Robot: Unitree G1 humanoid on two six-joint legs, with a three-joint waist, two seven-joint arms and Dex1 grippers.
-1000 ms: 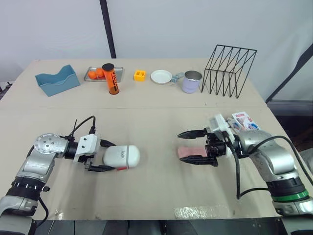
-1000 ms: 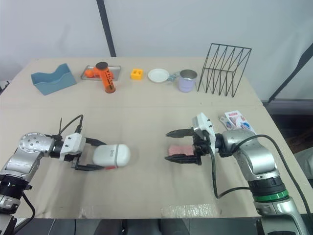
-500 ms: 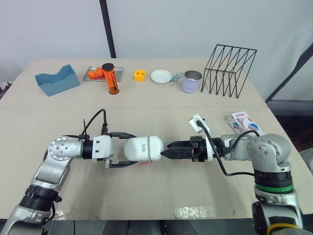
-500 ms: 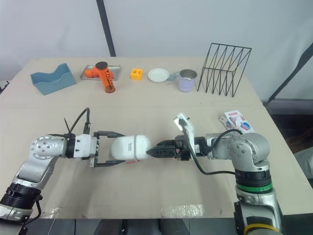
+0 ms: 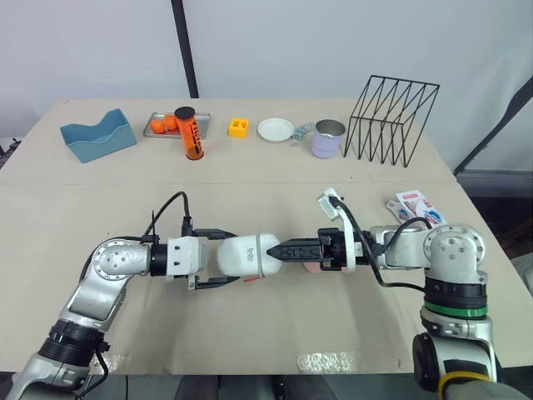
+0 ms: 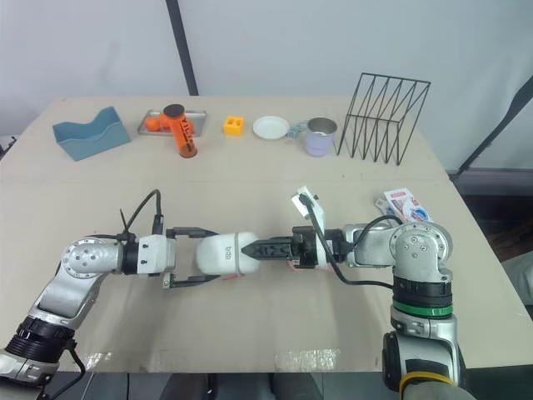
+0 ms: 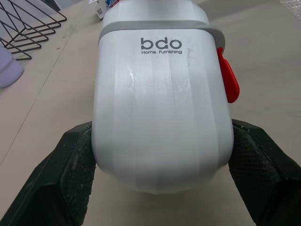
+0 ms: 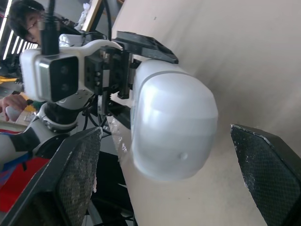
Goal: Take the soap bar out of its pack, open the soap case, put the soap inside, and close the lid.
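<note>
One soap case (image 5: 246, 254) is pinched in the left claw (image 5: 223, 258). The right claw (image 5: 281, 248) is spread at the case's 3 o'clock. One pack (image 5: 416, 206) lies beyond.

Bright and even across the table (image 5: 250, 333), lit softly from overhead, with only pale, short shadows under the wire rack (image 5: 391, 121), the mug (image 5: 326, 139) and the soap case (image 5: 243, 254). A patch of glare on the clear tape (image 5: 333, 361) at the table's near edge, and a dull sheen along the white shell of the soap case in the left wrist view. From the right wrist, a dimmer greyish beige on the tabletop beside the case, with strip lamps (image 8: 8, 35) glowing in the background.
</note>
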